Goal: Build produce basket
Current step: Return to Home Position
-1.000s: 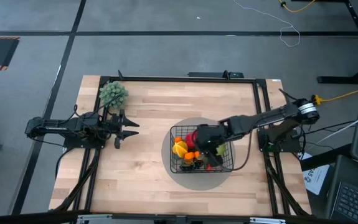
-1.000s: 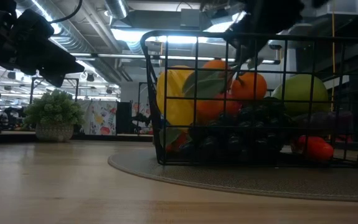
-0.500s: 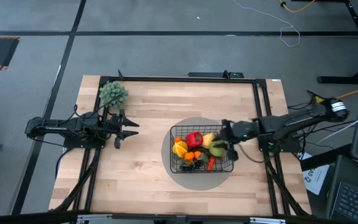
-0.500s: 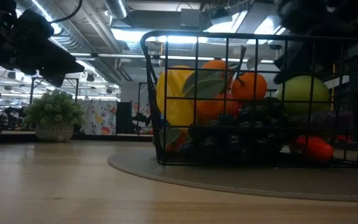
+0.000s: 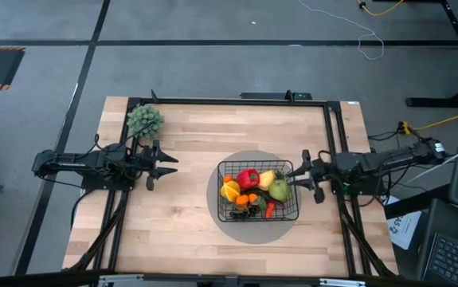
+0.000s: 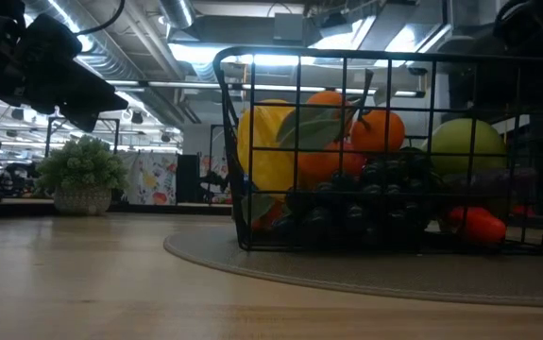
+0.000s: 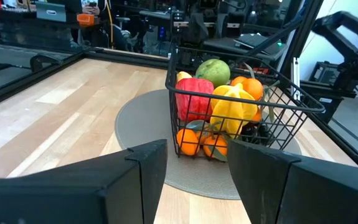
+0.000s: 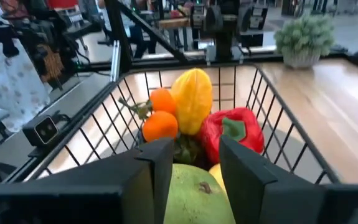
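Note:
The black wire basket stands on a grey round disc in the middle of the table. Inside lie a red pepper, a yellow fruit, a green fruit, orange clusters and dark grapes. My right gripper is open, level, just beyond the basket's right wall, and points into it; its wrist view shows the green fruit right ahead. My left gripper is open and waits above the table's left side, facing the basket.
A small potted plant stands at the far left corner of the table. Bare wood lies between my left gripper and the disc, and along the near edge. Black frame rails run down both sides of the table.
My right gripper has drawn back from above the basket's produce toward the table's right edge and now sits outside the basket's right wall. The red pepper, yellow fruit and green fruit, covered by the arm before, now show from above.

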Motion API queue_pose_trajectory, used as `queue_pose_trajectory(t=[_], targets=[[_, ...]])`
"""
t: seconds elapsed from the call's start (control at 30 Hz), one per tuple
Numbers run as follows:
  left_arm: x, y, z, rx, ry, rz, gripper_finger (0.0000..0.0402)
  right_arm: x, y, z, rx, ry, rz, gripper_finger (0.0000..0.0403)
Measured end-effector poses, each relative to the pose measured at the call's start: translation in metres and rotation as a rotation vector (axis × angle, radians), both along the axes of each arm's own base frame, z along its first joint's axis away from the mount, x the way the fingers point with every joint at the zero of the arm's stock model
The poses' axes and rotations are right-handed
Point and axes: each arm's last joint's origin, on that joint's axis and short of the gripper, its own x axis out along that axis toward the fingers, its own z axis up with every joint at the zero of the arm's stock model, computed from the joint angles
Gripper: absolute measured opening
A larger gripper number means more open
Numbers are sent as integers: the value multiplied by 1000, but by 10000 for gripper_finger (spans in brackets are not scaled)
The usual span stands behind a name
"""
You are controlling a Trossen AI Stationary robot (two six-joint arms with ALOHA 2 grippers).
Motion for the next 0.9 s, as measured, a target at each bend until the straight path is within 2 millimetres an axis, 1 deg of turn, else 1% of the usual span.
queue_pose_trajectory(t=[0.1, 0.33, 0.6, 0.77, 0.9], targets=[[0, 0, 0, 0, 0, 0, 157, -7, -1, 3, -24, -34, 5, 122], [0, 0, 0, 0, 0, 0, 157, -18, -3, 13, -127, -176, 14, 122], [0, 0, 0, 0, 0, 0, 157, -26, -5, 7, -92, -118, 15, 122], [0, 0, 0, 0, 0, 0, 157, -28, -5, 8, -81, -141, 34, 122], [0, 0, 0, 0, 0, 0, 157, -29, -5, 9, -125, -162, 41, 122]])
